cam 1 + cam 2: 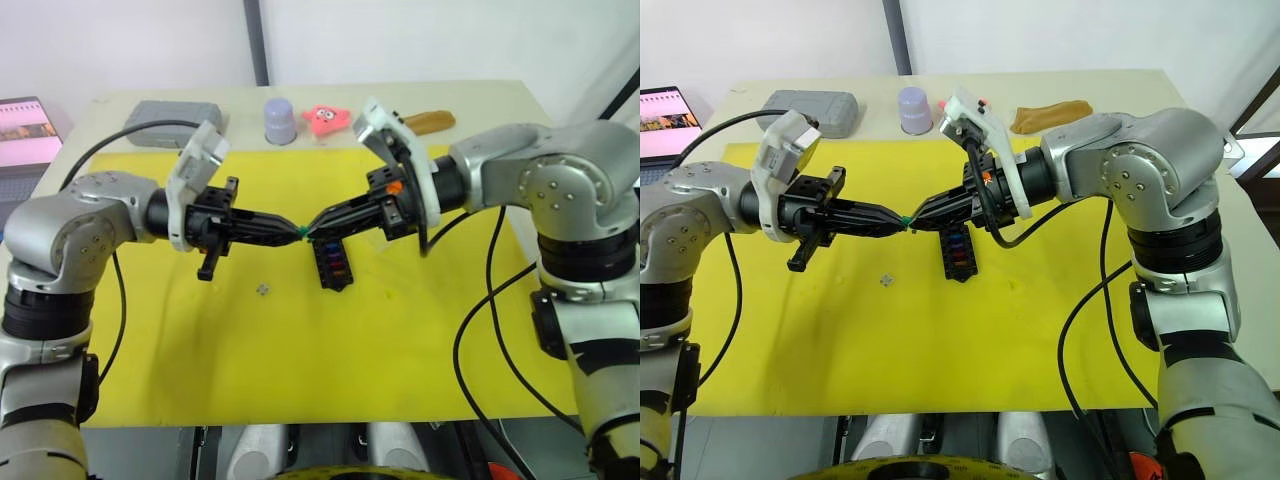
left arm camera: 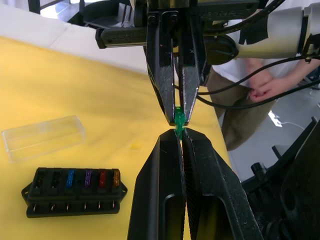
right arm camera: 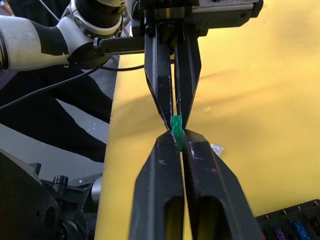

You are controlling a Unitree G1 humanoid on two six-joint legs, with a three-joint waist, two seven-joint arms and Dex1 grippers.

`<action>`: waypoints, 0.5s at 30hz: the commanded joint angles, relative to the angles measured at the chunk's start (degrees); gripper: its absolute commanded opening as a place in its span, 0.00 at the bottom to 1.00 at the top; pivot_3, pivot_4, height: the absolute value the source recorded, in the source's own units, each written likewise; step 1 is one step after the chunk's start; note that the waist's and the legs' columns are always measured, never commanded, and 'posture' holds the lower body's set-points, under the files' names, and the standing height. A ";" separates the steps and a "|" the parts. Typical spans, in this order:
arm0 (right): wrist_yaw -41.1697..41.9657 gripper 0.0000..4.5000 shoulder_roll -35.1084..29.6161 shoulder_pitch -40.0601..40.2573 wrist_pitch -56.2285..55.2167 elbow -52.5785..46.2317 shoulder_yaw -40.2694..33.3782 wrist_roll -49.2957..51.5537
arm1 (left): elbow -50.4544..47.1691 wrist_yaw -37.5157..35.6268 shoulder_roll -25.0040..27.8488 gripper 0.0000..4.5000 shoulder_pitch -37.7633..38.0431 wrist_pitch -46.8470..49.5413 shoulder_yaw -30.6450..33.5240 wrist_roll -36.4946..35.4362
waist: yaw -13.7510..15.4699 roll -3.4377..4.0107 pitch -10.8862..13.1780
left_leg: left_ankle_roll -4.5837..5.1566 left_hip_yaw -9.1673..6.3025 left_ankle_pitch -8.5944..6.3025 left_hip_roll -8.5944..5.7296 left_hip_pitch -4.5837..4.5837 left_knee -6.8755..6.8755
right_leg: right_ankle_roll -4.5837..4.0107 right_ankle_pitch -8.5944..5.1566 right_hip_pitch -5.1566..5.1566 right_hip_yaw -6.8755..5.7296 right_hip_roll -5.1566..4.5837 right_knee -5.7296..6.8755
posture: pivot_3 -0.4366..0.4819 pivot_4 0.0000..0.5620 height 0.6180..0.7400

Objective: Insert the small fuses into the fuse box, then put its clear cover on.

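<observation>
Yellow mat (image 1: 400, 350) is laid over the table, presumably so tiny parts stand out. Fuse box (image 2: 74, 192) is parked flat mid-mat, just beneath where both grippers meet; four fuses are seated in it (blue, purple, red, orange), two slots at one end look empty. Clear cover (image 2: 42, 137) is left lying just beside the box, not yet fitted, so slots stay accessible. Left gripper (image 1: 296, 232) and right gripper (image 1: 312, 228) are brought tip to tip above the mat. Both finger pairs are pinched together on the same green fuse (image 2: 178, 121), one at each end. Judged a handover or regrip, likely to orient the blades downward for insertion. A small silvery bit (image 1: 263, 289) lies loose on the mat; identity unclear.
</observation>
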 commanded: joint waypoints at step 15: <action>11.10 0.00 -8.18 -1.35 -33.81 4.52 19.64 -25.74 | 6.25 -0.32 7.64 0.90 2.75 -16.66 -10.11 19.91 | -0.07 0.00 0.00 | 0.11 0.08 -0.06 -0.01 0.01 -0.01 | 0.01 -0.01 -0.03 -0.07 0.16 0.02 | 0.48 0.27 0.92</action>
